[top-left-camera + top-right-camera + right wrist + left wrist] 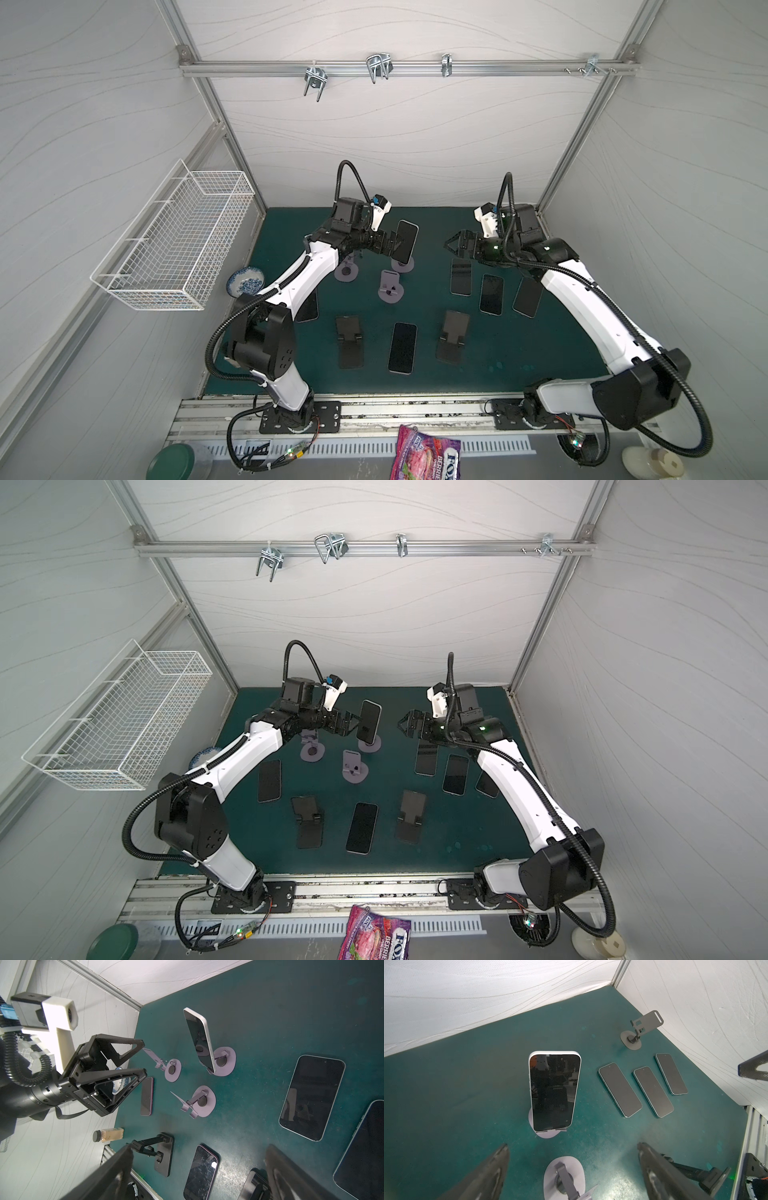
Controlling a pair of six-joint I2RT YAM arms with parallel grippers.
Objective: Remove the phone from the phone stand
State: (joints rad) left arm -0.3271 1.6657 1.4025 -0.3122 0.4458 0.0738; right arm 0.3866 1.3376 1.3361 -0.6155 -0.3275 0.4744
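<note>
1. Leaning back on the lilac phone stand (547, 1135), the white-edged phone (554, 1093) stands upright with its lower edge in the stand's lip, toward the back of the green mat (467, 1105).
2. Left gripper (144, 1057) is level with the phone and near it, not touching, its jaws spread wide and empty.
3. Right gripper (449, 245) hovers on the phone's other side, well apart, its jaws likewise spread and empty.

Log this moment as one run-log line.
left gripper: open, short of phone | phone: leaning on lilac stand, not yet removed | right gripper: open, empty
</note>
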